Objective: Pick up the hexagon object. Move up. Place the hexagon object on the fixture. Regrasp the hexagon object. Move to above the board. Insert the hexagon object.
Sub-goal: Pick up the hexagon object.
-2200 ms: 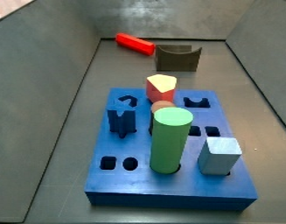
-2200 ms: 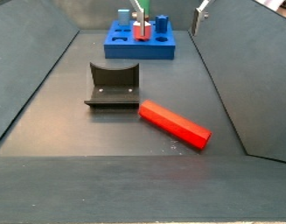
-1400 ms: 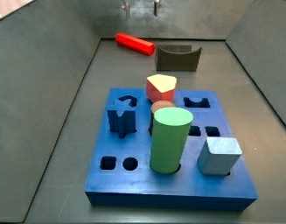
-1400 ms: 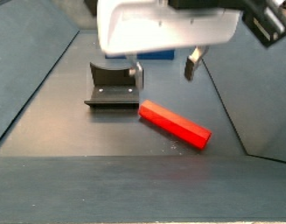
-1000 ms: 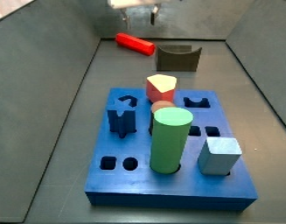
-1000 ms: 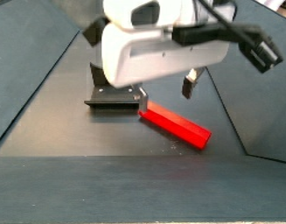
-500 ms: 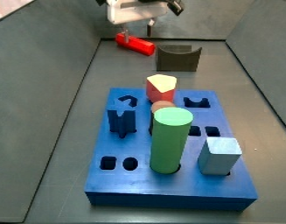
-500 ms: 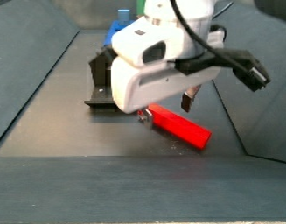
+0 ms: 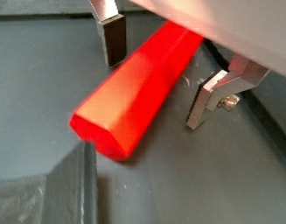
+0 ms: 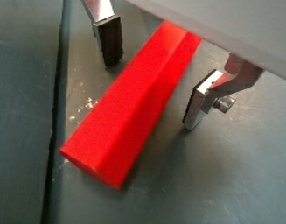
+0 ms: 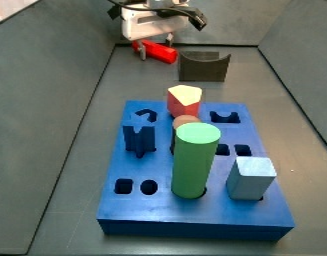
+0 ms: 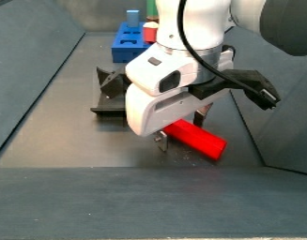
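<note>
we log: gripper (image 9: pixel 160 77) open, plates straddling the red hexagon bar (image 9: pixel 138 91) at frame centre, gaps both sides; smooth, matte, lying flat on grey floor (image 10: pixel 226 184).

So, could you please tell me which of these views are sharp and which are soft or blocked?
Both wrist views are crisp on the red hexagon object between the open hand's fingers. In a side view the hand is small and far. In a side view the arm body fills the middle, hiding much of the hexagon object and part of the fixture.

Dark grey floor (image 12: pixel 68 197) between sloping grey walls (image 11: pixel 52 50).
</note>
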